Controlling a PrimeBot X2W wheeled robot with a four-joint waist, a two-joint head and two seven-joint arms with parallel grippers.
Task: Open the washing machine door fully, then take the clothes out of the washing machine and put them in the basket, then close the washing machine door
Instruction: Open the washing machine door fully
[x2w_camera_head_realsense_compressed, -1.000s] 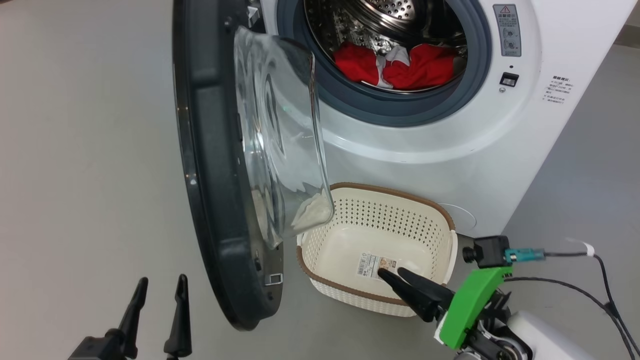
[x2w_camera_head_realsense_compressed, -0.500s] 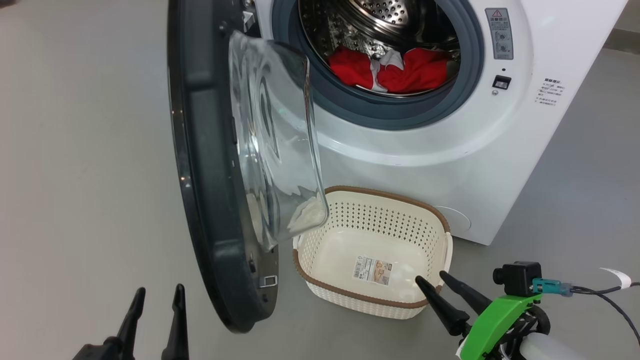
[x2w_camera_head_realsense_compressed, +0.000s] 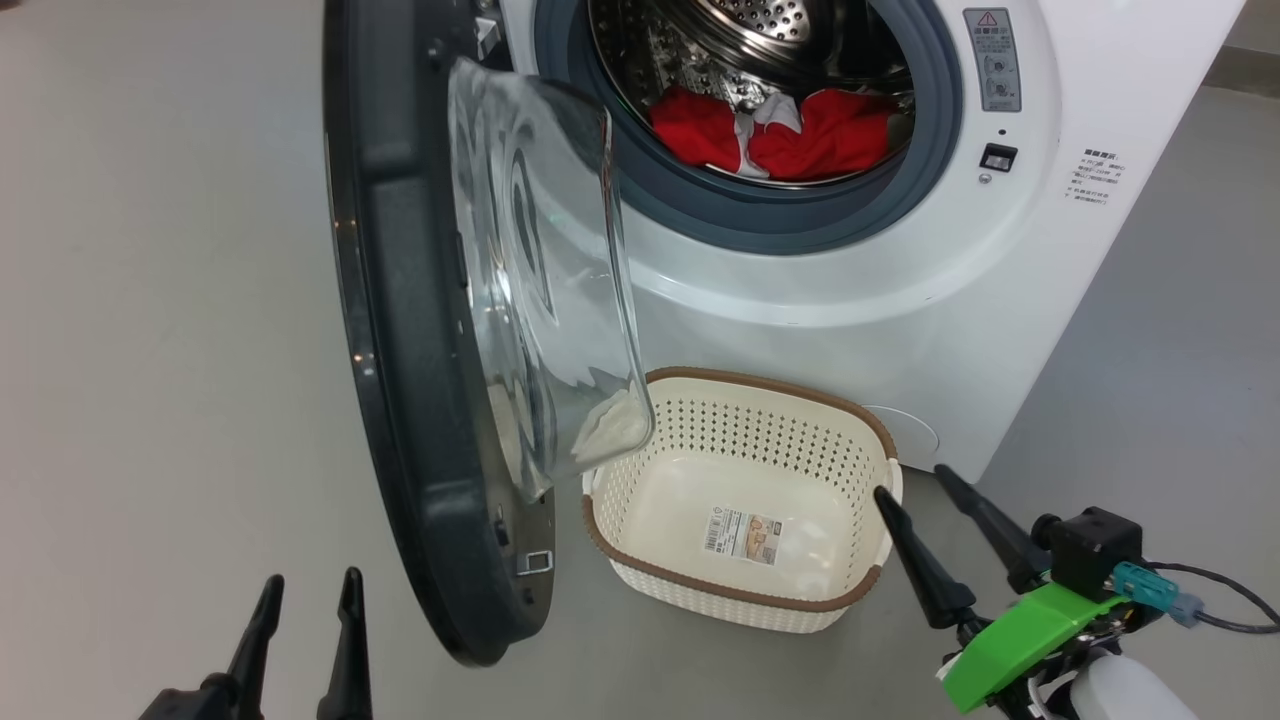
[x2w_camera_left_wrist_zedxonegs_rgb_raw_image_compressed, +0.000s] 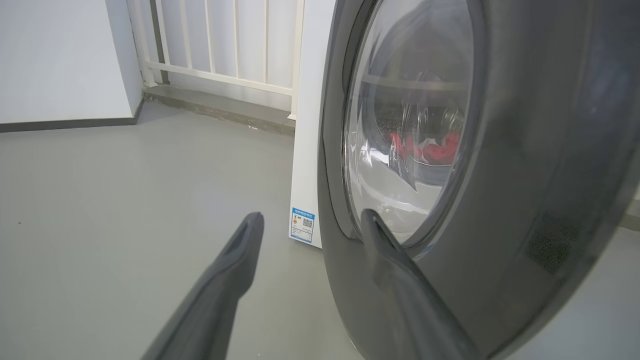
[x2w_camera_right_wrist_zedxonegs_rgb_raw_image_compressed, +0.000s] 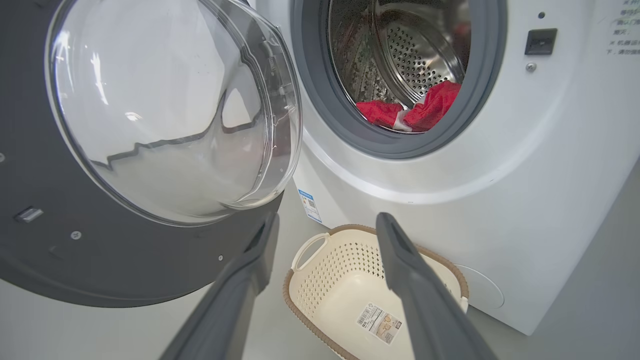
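Glossy black-rimmed round washing machine door (x2w_camera_head_realsense_compressed: 400, 300) stood open, bright red clothes (x2w_camera_head_realsense_compressed: 830, 140) lay in the steel drum (x2w_camera_head_realsense_compressed: 780, 40) of the white front-loading washing machine (x2w_camera_head_realsense_compressed: 850, 300), the cream perforated plastic basket (x2w_camera_head_realsense_compressed: 740, 592) sat on the grey floor (x2w_camera_head_realsense_compressed: 150, 300) just in front of it, and the left gripper (x2w_camera_head_realsense_compressed: 312, 578) and right gripper (x2w_camera_head_realsense_compressed: 910, 482) were both spread wide, gripping nothing.

We find the clothes (x2w_camera_head_realsense_compressed: 700, 130) lying inside the washing machine (x2w_camera_head_realsense_compressed: 900, 300), the washing machine door (x2w_camera_head_realsense_compressed: 400, 350) standing out at its left, and the basket (x2w_camera_head_realsense_compressed: 735, 592) on the floor (x2w_camera_head_realsense_compressed: 150, 300) just before it, right of the door's lower edge.
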